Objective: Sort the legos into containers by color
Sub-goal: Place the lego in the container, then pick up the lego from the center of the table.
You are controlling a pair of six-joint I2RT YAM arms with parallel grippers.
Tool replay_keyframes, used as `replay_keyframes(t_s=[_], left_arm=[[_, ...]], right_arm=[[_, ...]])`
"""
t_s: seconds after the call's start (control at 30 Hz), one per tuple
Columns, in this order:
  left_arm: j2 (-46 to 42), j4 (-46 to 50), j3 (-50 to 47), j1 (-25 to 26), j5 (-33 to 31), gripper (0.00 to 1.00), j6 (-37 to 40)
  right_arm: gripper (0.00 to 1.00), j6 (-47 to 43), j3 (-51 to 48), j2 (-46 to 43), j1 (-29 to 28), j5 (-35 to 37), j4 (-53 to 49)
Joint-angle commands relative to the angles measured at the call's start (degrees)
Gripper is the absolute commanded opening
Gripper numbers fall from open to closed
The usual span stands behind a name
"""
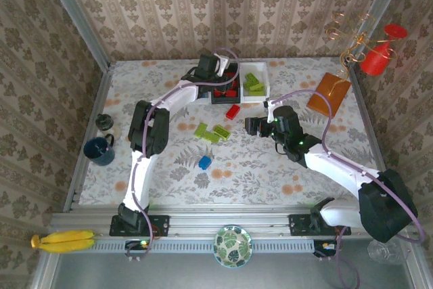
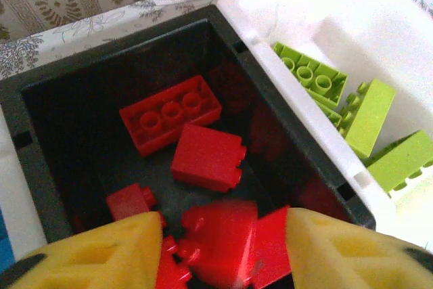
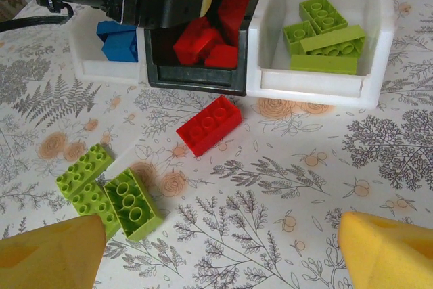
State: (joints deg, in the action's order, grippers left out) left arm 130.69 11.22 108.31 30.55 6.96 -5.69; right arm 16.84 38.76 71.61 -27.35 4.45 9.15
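Red legos (image 2: 203,157) sit in the black tray (image 2: 81,96), my left pincer (image 2: 223,254) half open above them, gripping nothing; my right pincer (image 3: 220,248) gapes empty over the table (image 3: 284,187), near one stray red brick (image 3: 210,125).

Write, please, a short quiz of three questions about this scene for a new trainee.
1. True or false: the loose red brick lies inside the black tray.
2. In the right wrist view, which colour of bricks does the white tray on the right of the black tray hold? A) blue B) lime green C) red
3. In the top view, how many blue bricks lie loose on the table?

Key: 1. False, it lies on the table in front of the tray. 2. B. 3. One.
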Motion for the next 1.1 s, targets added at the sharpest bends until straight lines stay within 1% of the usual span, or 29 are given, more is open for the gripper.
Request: replay_keyframes(t_s=[0.0,0.1,0.2,0.33,0.43,0.53,0.63,0.7,0.8,0.93,1.07], left_arm=[[-3.3,1.9,1.2,-0.4,-0.7,0.60,-0.2],[-7.8,0.8,-3.4,-0.4,-0.6,0.64,-0.9],[-15.9,-4.4,-14.0,-0.4,-0.9,0.67,-2.3],[-30.6,-13.2,-35.2,-0.4,-5.1,0.70,-4.4],[-40.9,-19.2,-50.7,-0.5,-7.6,0.73,-7.5],[-48.5,-20.0,-59.9,-0.6,-8.8,0.74,-8.9],[-53.8,-18.9,-65.0,-0.6,-10.2,0.75,-8.9],[-56.6,-18.4,-67.2,-0.7,-11.6,0.77,-8.8],[-59.6,-18.4,-69.3,-1.2,-12.0,0.77,-8.8],[-61.2,-18.8,-70.2,-1.4,-11.6,0.78,-8.8],[-61.3,-19.5,-70.4,-1.5,-11.1,0.78,-8.9]], right_arm=[[0.90,1.5,-0.5,0.1,-0.3,-0.1,1.4],[0.90,3.4,0.4,2.9,-1.1,0.8,1.5],[0.89,7.0,3.2,7.5,-2.8,3.2,0.7],[0.87,10.8,9.9,18.3,-5.5,5.5,-2.6],[0.86,12.6,14.5,24.4,-6.1,7.2,-3.2],[0.86,12.7,18.1,29.8,-6.2,10.1,-2.6],[0.86,12.7,23.6,35.4,-6.3,11.1,-4.3],[0.87,13.0,26.0,38.0,-6.7,12.4,-4.5],[0.88,13.1,29.5,41.4,-6.9,13.9,-5.3],[0.88,13.6,34.9,46.0,-7.1,16.4,-9.2],[0.87,13.4,36.9,48.4,-7.2,17.4,-10.1]])
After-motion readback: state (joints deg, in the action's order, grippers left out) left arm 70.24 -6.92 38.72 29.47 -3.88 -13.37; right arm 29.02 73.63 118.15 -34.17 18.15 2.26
